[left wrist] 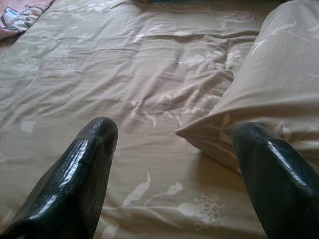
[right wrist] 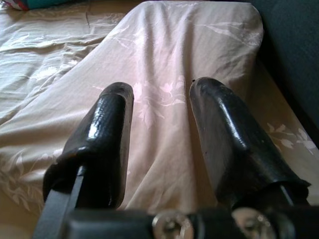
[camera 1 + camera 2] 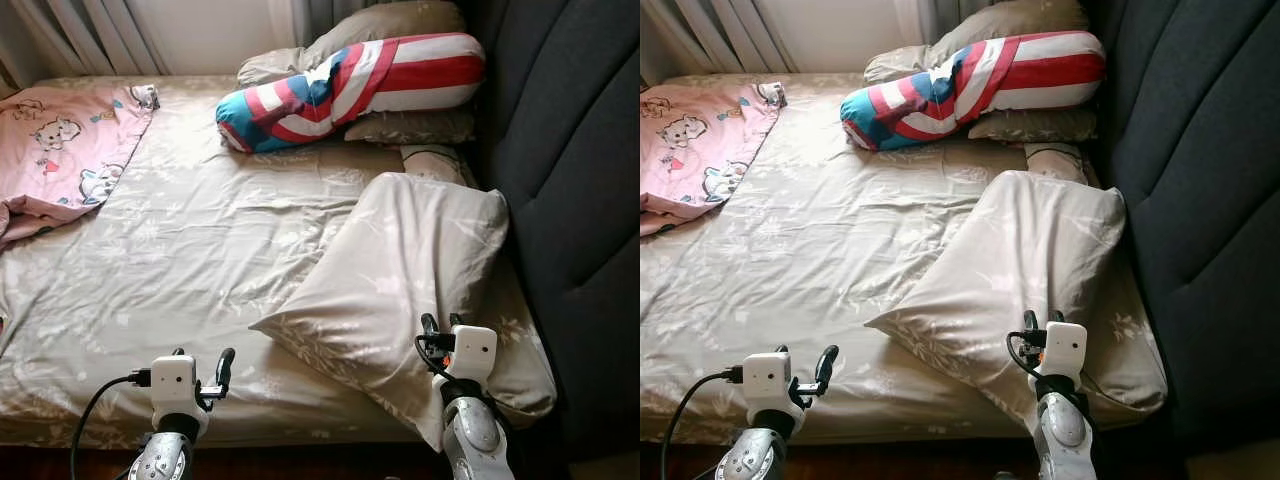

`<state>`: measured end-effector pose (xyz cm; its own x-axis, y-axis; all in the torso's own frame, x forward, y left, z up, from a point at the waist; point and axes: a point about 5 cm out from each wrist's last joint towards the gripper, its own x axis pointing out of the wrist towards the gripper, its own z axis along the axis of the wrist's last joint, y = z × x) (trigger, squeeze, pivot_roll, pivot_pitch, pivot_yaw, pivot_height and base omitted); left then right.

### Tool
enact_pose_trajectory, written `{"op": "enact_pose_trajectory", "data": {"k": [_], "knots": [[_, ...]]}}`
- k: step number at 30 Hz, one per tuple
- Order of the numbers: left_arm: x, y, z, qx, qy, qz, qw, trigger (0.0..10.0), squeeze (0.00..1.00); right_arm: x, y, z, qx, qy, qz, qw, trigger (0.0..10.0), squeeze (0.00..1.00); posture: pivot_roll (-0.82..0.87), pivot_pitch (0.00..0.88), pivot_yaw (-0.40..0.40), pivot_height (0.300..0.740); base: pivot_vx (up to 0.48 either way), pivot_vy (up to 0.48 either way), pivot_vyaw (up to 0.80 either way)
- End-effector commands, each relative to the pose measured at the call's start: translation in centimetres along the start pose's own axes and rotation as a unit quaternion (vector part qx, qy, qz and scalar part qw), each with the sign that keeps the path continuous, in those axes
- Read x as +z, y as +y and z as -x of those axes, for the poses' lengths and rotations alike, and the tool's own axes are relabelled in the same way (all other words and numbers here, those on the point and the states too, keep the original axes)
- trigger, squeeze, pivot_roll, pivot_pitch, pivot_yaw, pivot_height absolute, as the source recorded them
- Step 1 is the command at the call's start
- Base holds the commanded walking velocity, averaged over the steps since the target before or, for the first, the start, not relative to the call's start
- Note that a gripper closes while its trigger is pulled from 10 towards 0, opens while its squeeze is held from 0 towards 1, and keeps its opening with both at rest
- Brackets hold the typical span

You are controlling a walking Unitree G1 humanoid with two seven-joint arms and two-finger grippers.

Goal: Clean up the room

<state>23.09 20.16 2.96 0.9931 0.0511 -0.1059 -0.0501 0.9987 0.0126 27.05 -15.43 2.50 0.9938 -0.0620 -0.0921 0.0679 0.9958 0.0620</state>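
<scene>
**Grippers over bed, pillow under right one**

Beige floral pillow lies slanted at bed's right edge by headboard. Right gripper fingers spread, hovering over the pillow's near end. Left gripper spread wide above sheet, pillow corner beyond fingertips.

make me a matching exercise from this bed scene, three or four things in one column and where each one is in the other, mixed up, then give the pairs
Things:
1. striped bolster
2. pink blanket
3. beige pillow
4. left gripper

Places:
A. far left corner of the bed
B. over the near edge of the bed, to the left
C. atop the pillows at the headboard
D. lying askew, under the right gripper

Pairs: 1-C, 2-A, 3-D, 4-B
</scene>
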Motion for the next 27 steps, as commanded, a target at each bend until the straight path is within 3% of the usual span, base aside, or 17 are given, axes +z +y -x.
{"op": "enact_pose_trajectory", "data": {"k": [1, 7, 27], "knots": [[0.25, 0.12, -0.07, 0.005, -0.001, 0.003, 1.0, 10.0, 0.0, -0.37, 0.19, 0.09, 0.001, 0.012, -0.003, 1.0, 10.0, 0.0, -0.11, 0.167, 0.019, 0.682, 0.0, 0.0, 0.0], [0.25, 0.03, -0.15, 0.005, -0.001, 0.003, 1.0, 10.0, 0.0, -0.42, 0.25, -0.09, 0.004, 0.016, -0.005, 1.0, 10.0, 0.0, -0.11, 0.163, 0.018, 0.663, 0.0, 0.0, 0.0], [0.49, -0.33, -0.61, 0.01, -0.005, 0.006, 1.0, 10.0, 0.0, -0.88, 0.14, -0.4, 0.021, 0.024, -0.015, 0.999, 10.0, 0.0, -0.11, 0.156, 0.013, 0.663, 0.0, 0.0, 0.0]]}}
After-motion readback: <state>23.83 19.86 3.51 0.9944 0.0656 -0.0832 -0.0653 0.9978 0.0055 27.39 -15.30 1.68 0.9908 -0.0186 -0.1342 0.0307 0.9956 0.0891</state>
